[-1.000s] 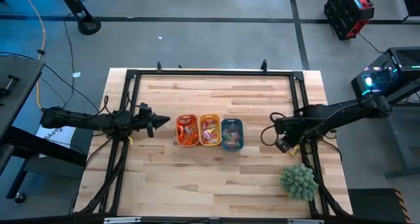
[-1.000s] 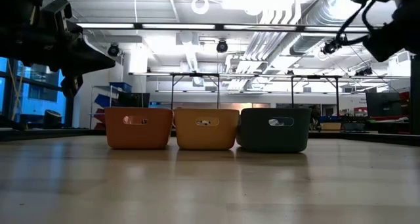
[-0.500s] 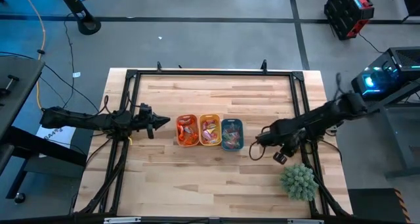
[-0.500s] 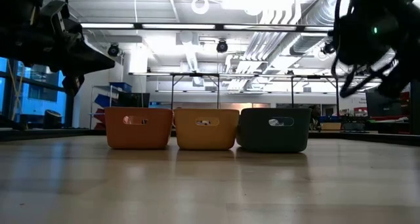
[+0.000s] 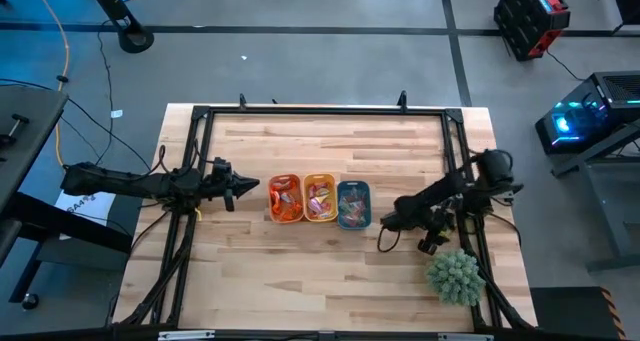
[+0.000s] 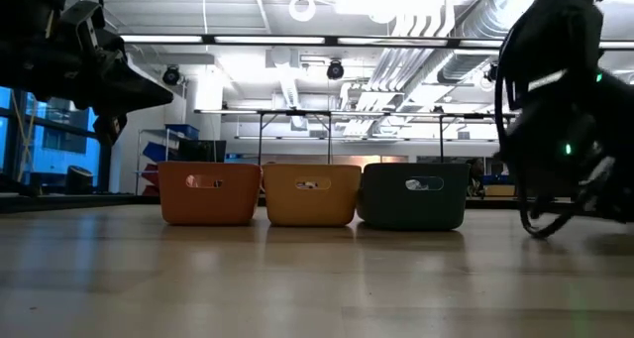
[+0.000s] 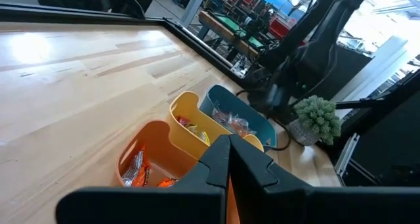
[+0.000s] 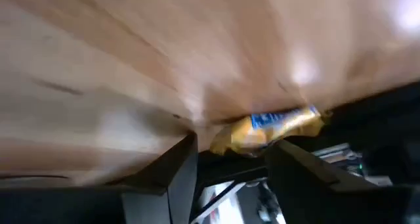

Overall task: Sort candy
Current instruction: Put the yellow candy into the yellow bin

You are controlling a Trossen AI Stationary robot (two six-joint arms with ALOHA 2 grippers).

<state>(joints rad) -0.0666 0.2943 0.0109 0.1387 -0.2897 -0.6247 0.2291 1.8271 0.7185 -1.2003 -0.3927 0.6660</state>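
Right gripper [image 8: 226,159] low over a yellow-wrapped sweet [image 8: 269,132], fingers spread and empty.

The three oblong plastic trays, orange [image 5: 285,199], yellow [image 5: 320,198] and teal [image 5: 354,203], sit together mid-surface on the pale wooden surface [image 5: 330,271], already holding wrapped candy [image 7: 134,169]. The lone sweet lies well to the right of the teal tray, between the right fingers [image 8: 178,168]. A fast or skewed closing could nudge the slick wrapper out, or pinch only a corner so it drops. The spiky green plant ball [image 5: 455,276] is near the arm and could be knocked. The left gripper [image 5: 250,189] waits just left of the orange tray, fingers pressed together, empty.
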